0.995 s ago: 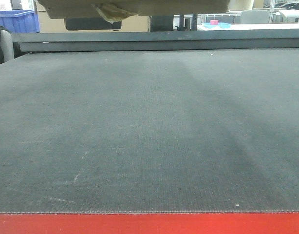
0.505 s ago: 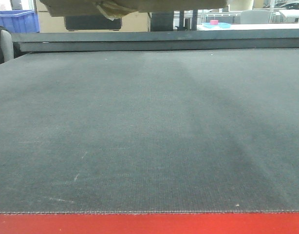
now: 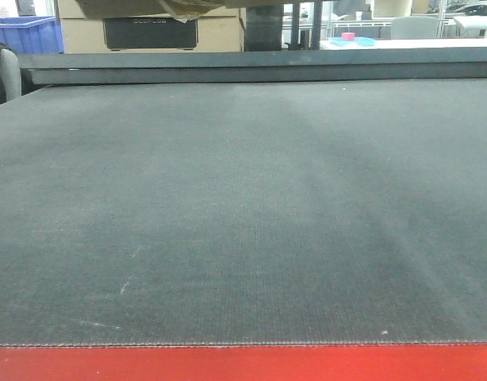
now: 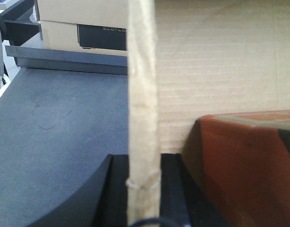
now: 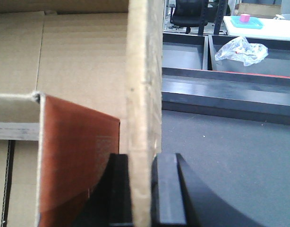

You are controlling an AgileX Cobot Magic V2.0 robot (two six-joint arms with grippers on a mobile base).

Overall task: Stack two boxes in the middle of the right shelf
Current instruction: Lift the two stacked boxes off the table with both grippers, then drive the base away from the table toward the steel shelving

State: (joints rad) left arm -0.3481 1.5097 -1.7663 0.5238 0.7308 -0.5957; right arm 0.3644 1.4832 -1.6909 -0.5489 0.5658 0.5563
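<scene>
An open cardboard box is held up between both grippers. My left gripper (image 4: pixel 143 163) is shut on its left wall (image 4: pixel 143 85). My right gripper (image 5: pixel 142 158) is shut on its right wall (image 5: pixel 144 85). An orange-red box lies inside it, seen in the left wrist view (image 4: pixel 249 165) and the right wrist view (image 5: pixel 79 156). In the front view only the box's underside (image 3: pixel 180 6) shows at the top edge. A second tan box with a black panel (image 3: pixel 148 32) stands behind the table, also in the left wrist view (image 4: pixel 83 33).
A grey felt table (image 3: pixel 243 214) with a red front edge fills the front view. Dark grey shelf trays (image 5: pixel 230 90) lie beyond it, one holding a crumpled plastic bag (image 5: pixel 240 49). A blue bin (image 3: pixel 25 32) is at the far left. A pink cup on a cyan tray (image 5: pixel 244 20) sits far back.
The held cardboard box has risen almost out of the top of the front view. The tan box with the black panel behind it now shows.
</scene>
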